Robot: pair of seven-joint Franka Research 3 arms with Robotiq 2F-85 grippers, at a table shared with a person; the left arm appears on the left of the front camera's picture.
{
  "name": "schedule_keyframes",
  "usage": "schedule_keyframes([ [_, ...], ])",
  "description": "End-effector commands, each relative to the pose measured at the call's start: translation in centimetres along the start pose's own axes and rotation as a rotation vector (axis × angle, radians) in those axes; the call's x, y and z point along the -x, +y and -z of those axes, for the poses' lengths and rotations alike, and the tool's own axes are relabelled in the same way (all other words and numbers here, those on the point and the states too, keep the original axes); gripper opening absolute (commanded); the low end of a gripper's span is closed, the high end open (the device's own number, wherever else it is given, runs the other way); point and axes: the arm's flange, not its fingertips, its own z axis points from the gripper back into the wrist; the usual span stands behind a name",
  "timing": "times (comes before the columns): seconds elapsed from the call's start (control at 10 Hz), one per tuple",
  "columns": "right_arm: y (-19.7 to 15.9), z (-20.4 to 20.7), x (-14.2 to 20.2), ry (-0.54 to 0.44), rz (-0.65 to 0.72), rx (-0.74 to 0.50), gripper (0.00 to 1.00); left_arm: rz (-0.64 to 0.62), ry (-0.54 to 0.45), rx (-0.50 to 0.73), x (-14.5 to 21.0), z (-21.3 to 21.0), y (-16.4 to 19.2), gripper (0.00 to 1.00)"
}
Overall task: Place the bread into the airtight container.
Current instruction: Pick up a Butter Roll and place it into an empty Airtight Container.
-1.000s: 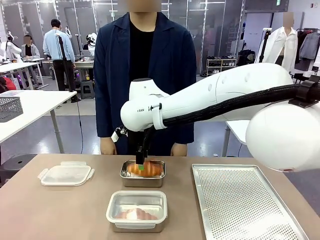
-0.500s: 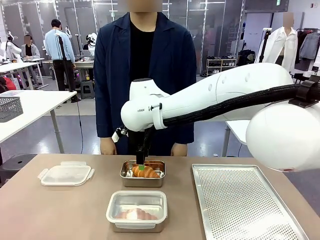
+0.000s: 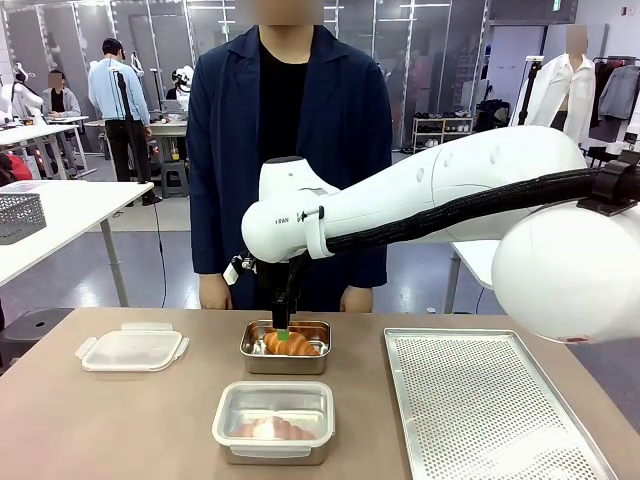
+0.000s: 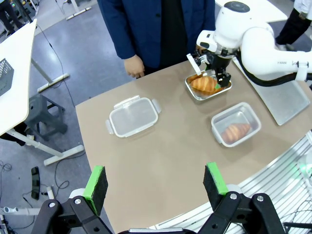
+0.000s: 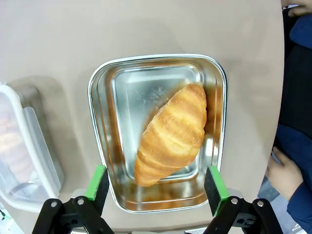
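A golden bread roll (image 3: 291, 344) lies slantwise in an open steel container (image 3: 286, 366) at the far middle of the table. My right gripper (image 3: 283, 333) hangs just above it, open, its green pads either side of the bread (image 5: 171, 134) without touching it. The wrist view shows the steel rim (image 5: 95, 122) all around and my right gripper (image 5: 157, 181) wide apart. My left gripper (image 4: 155, 181) is open and empty, high over the table's near side, far from the bread (image 4: 204, 84).
A second, clear-rimmed container (image 3: 273, 420) nearer me holds another bread (image 3: 272, 430). A clear clip lid (image 3: 132, 349) lies at the left. A perforated metal tray (image 3: 480, 410) covers the right side. A person's hands (image 3: 214, 293) hang at the far edge.
The bread has sunk from between my right fingers to the bottom of the steel container, and the jaws have spread a little wider. The arm has stayed in place.
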Motion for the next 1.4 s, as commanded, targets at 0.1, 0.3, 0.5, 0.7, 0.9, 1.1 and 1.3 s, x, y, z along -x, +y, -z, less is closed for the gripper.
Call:
schedule_keyframes([
  [0.1,0.1,-0.1,-0.2,-0.006,-0.001,0.004,0.98,0.010,-0.002,0.006,-0.2,0.0,0.0,1.00],
  [0.3,0.1,-0.1,-0.2,-0.006,-0.001,0.004,0.98,0.010,-0.002,0.006,-0.2,0.0,0.0,1.00],
  [0.5,0.0,0.0,0.0,0.000,0.000,0.000,0.98,0.010,-0.002,0.006,-0.2,0.0,0.0,1.00],
  [0.7,0.4,-5.8,2.2,-0.030,0.056,0.042,0.98,0.010,-0.002,0.006,-0.2,0.0,0.0,1.00],
  [0.9,1.4,-11.4,6.2,-0.087,0.153,-0.012,0.98,0.010,-0.002,0.006,-0.2,0.0,0.0,1.00],
  [1.1,2.7,-17.1,11.6,-0.147,0.267,-0.019,0.98,0.010,-0.002,0.006,-0.2,0.0,0.0,1.00],
  [1.3,5.3,-22.7,17.9,-0.172,0.461,0.019,0.98,0.010,-0.002,0.006,-0.2,0.0,0.0,1.00],
])
